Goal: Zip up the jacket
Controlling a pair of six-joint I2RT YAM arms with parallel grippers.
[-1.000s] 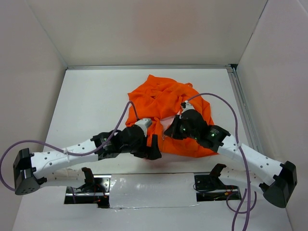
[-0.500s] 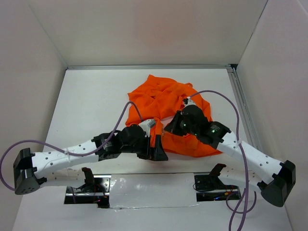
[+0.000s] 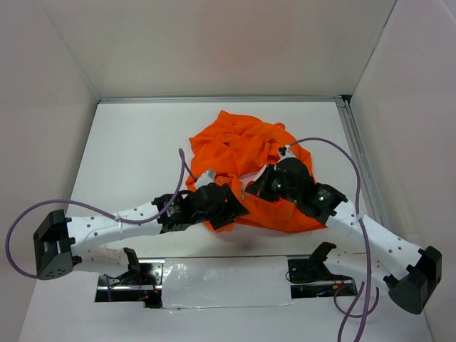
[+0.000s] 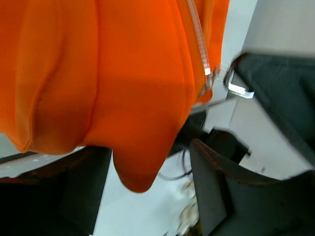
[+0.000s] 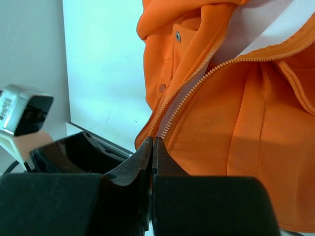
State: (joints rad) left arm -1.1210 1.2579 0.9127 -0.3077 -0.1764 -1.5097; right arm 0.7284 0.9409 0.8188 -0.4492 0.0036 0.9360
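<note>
Jacket [image 3: 239, 146] bunched, long axis near-to-far

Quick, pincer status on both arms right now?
Left pincer: open, bright orange fabric jacket hanging between its fingers.
Right pincer: closed on the jacket at the foot of its open zipper.

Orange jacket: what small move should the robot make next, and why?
Probably close the left pincer on the hem of the jacket. Its fingers stand apart, with a fold of orange cloth hanging between them, ungripped. The right pincer is shut where the two open rows of the zipper meet, so pinning the hem would likely steady the cloth for zipping.
</note>
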